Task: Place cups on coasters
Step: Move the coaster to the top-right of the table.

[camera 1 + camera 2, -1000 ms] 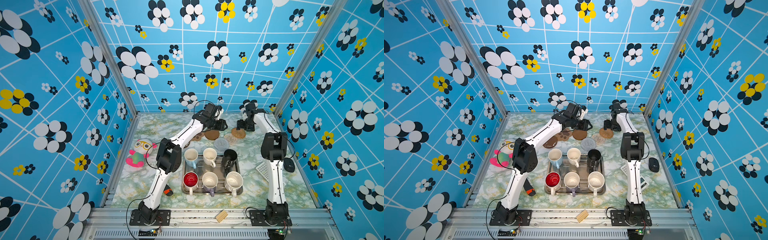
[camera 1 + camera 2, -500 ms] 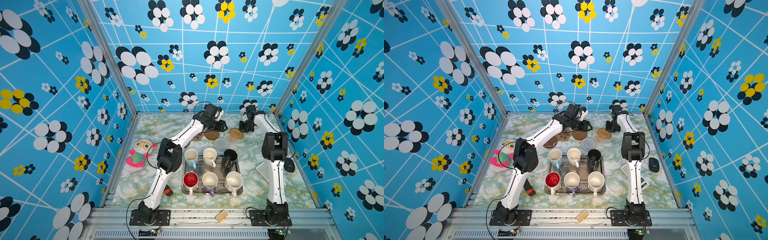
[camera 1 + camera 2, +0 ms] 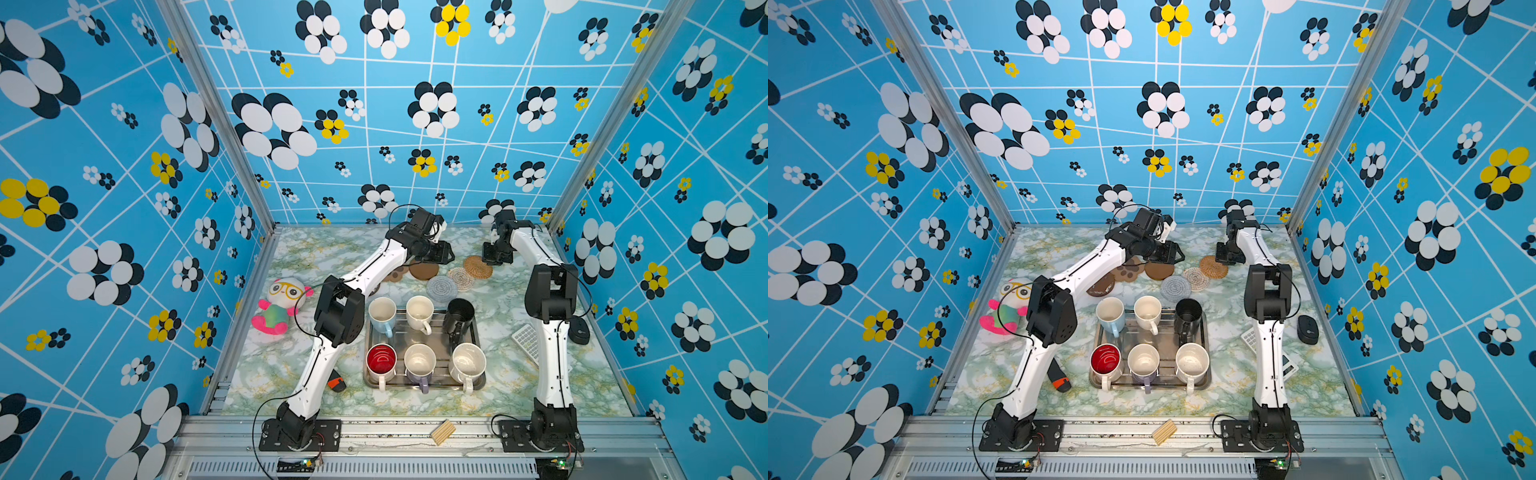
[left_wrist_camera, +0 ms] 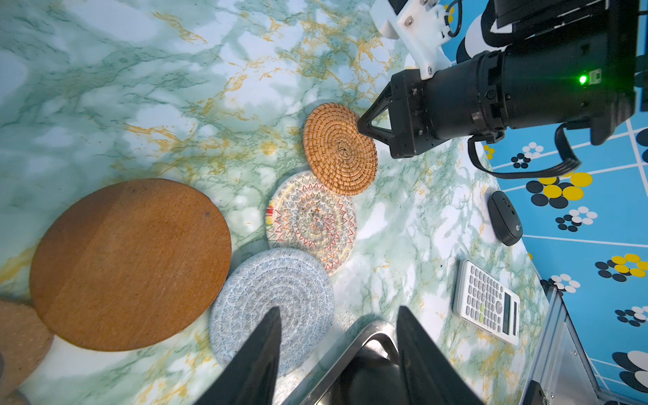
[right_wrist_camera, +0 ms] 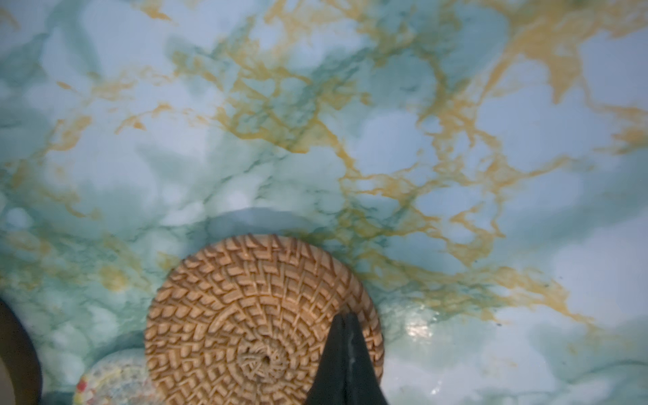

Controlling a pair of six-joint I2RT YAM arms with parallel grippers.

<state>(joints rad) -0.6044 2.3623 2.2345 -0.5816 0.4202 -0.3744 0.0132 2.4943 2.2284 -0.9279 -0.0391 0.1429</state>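
Fingers (image 5: 335,354) of the right gripper (image 5: 344,317) are pressed together at the rim of the tan round rattan coaster (image 5: 245,315), perhaps nipping it. Those of the left gripper (image 4: 339,308) stand spread over the grey woven coaster (image 4: 273,291). Six handled cups (image 3: 420,309) stand in the steel tray (image 3: 438,334).

In both top views you get bright, even overhead light, soft shadows under the arms (image 3: 374,266), a sheen on the tray (image 3: 442,345), and wall (image 3: 374,124) lines that bow toward the frame edges. Your left wrist picture is crisp across the mats (image 4: 308,217), though the left gripper (image 4: 339,309) looms dark and soft. Your right wrist picture is dimmer, bluish and blurred, with a shadow beside the rattan mat (image 5: 245,315) and a glare patch on the table (image 5: 456,105).
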